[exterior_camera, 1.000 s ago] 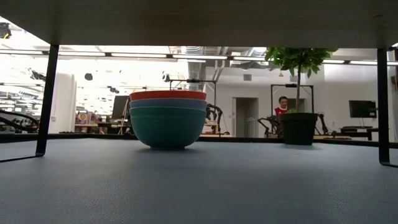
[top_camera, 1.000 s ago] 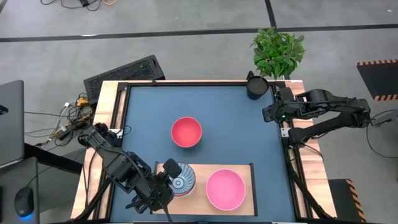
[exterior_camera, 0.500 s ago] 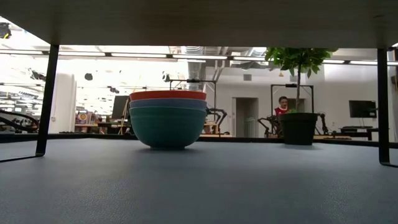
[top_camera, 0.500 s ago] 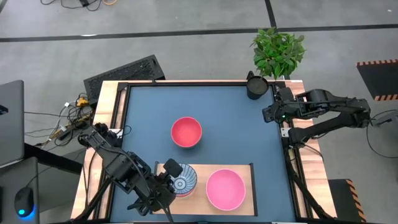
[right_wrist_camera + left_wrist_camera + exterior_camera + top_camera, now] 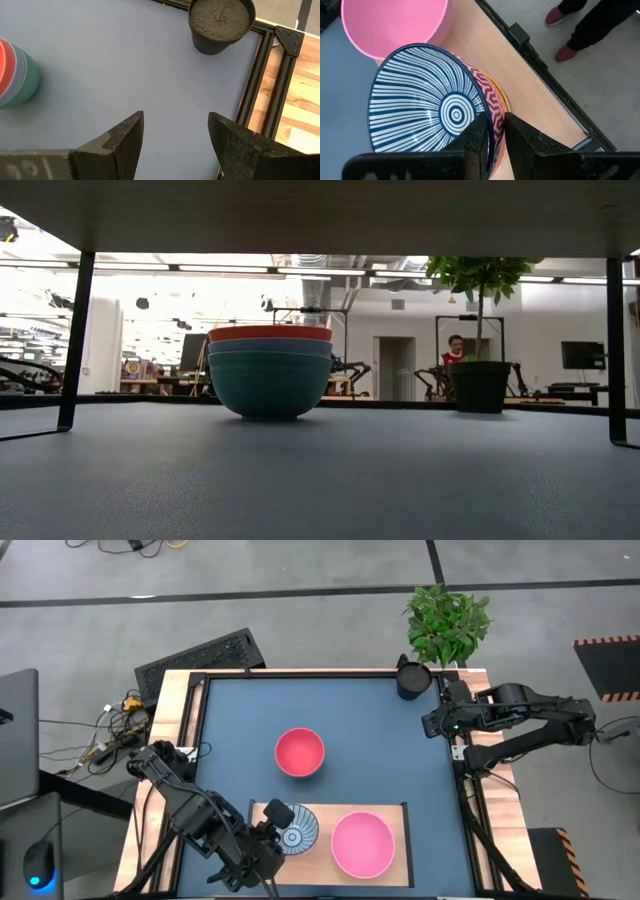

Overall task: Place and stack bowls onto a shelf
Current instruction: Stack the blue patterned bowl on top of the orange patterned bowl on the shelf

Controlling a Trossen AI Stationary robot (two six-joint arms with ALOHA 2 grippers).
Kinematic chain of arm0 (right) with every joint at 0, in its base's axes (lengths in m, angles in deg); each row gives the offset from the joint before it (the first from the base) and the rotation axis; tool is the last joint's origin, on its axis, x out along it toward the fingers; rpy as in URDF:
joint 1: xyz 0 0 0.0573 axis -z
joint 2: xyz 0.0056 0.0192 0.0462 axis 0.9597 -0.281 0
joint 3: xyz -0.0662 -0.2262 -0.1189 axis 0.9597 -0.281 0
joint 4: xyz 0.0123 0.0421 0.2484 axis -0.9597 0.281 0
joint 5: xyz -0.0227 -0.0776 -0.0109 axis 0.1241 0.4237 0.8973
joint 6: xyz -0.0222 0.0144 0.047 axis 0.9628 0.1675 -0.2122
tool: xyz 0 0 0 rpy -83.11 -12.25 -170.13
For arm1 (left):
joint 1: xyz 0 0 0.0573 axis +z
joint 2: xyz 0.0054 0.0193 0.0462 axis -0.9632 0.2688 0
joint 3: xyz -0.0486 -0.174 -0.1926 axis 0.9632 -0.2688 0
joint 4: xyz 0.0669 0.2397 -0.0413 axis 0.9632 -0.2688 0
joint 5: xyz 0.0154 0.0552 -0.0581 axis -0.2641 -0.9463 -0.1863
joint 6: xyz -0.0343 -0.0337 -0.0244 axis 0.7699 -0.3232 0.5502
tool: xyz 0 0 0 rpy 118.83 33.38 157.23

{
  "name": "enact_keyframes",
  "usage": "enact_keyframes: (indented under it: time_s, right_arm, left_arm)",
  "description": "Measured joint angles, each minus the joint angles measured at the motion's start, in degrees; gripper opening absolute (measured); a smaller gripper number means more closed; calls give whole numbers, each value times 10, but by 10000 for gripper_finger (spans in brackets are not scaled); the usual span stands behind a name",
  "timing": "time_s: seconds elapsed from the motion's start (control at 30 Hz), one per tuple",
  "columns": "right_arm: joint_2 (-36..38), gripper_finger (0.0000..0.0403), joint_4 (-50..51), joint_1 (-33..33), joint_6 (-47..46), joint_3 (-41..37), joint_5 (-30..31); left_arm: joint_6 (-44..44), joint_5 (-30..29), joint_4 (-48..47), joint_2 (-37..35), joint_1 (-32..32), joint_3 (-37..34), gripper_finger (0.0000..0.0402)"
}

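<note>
The striped bowl (image 5: 297, 828), held at its rim by the left jaws (image 5: 277, 818), has tilted and shifted a little toward the pink bowl (image 5: 362, 843) on the shelf (image 5: 400, 810).

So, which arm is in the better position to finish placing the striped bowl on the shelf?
Left. The left gripper already pinches the striped bowl's rim above the shelf, beside the pink bowl. The right gripper waits open at the right edge.

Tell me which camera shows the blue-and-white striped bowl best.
The left wrist view: the striped bowl fills the picture, tilted, its rim pinched by the left gripper, over an orange-lattice bowl. The high view shows it small on the shelf beside the pink bowl. The low and right wrist views miss it.
</note>
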State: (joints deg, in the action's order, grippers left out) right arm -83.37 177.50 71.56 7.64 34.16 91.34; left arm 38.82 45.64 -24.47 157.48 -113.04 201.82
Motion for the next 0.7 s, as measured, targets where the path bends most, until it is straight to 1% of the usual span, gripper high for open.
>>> enact_keyframes:
  time_s: [0.17, 0.33, 0.5, 0.7]
  right_arm:
    - [0, 249, 0, 0, 0, 0, -2]
    - [0, 249, 0, 0, 0, 0, -2]
    - [0, 249, 0, 0, 0, 0, -2]
    - [0, 249, 0, 0, 0, 0, -2]
  left_arm:
    - [19, 14, 6, 0, 0, 0, 44]
    - [36, 50, 9, 0, 0, 0, 44]
    - [56, 48, 15, 0, 0, 0, 44]
    - [56, 34, 18, 0, 0, 0, 44]
